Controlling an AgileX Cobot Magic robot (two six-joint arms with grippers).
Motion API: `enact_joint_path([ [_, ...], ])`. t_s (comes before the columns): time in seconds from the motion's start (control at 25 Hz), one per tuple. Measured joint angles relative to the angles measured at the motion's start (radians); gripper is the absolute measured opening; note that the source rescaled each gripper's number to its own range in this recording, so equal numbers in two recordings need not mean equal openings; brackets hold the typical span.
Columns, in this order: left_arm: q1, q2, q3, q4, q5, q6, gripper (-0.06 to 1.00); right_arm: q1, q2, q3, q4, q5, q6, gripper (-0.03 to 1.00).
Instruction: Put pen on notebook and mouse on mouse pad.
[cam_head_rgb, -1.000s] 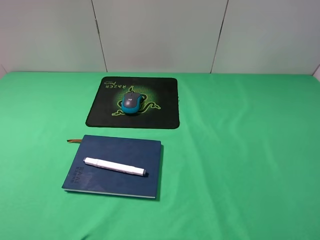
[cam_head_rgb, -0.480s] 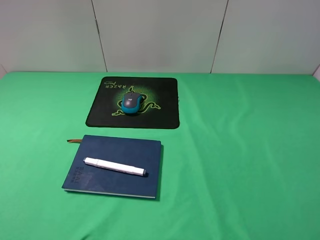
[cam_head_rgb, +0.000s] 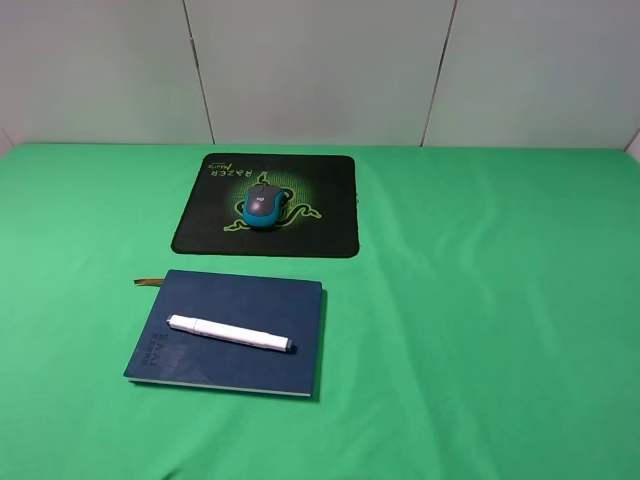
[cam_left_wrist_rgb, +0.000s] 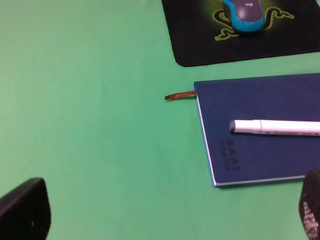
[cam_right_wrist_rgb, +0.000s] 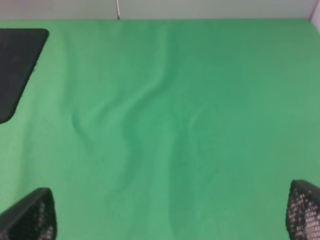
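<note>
The white pen (cam_head_rgb: 229, 333) lies flat across the navy notebook (cam_head_rgb: 240, 300), which rests on the green cloth toward the front left. Behind it, the grey-and-teal mouse (cam_head_rgb: 262, 204) sits near the middle of the black mouse pad (cam_head_rgb: 320, 215) with its green logo. Neither arm shows in the exterior high view. In the left wrist view the pen (cam_left_wrist_rgb: 276, 127), notebook (cam_left_wrist_rgb: 260, 155), mouse (cam_left_wrist_rgb: 246, 15) and mouse pad (cam_left_wrist_rgb: 200, 40) all appear, and my left gripper (cam_left_wrist_rgb: 167, 215) stands open over bare cloth beside the notebook. My right gripper (cam_right_wrist_rgb: 172, 212) is open above wrinkled cloth, holding nothing.
A brown ribbon bookmark (cam_head_rgb: 148, 281) sticks out from the notebook's far left corner. Green cloth (cam_head_rgb: 500, 300) covers the whole table, wrinkled on the right side. A grey panelled wall (cam_head_rgb: 320, 70) runs along the back edge. A corner of the mouse pad (cam_right_wrist_rgb: 17, 65) shows in the right wrist view.
</note>
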Motion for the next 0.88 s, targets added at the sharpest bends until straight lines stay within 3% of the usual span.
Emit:
enact_joint_path([
  [0.88,0.0,0.0,0.0,0.0,0.0,0.0,1.0,0.0,0.0,0.0,0.0,-0.001,0.0,1.0],
])
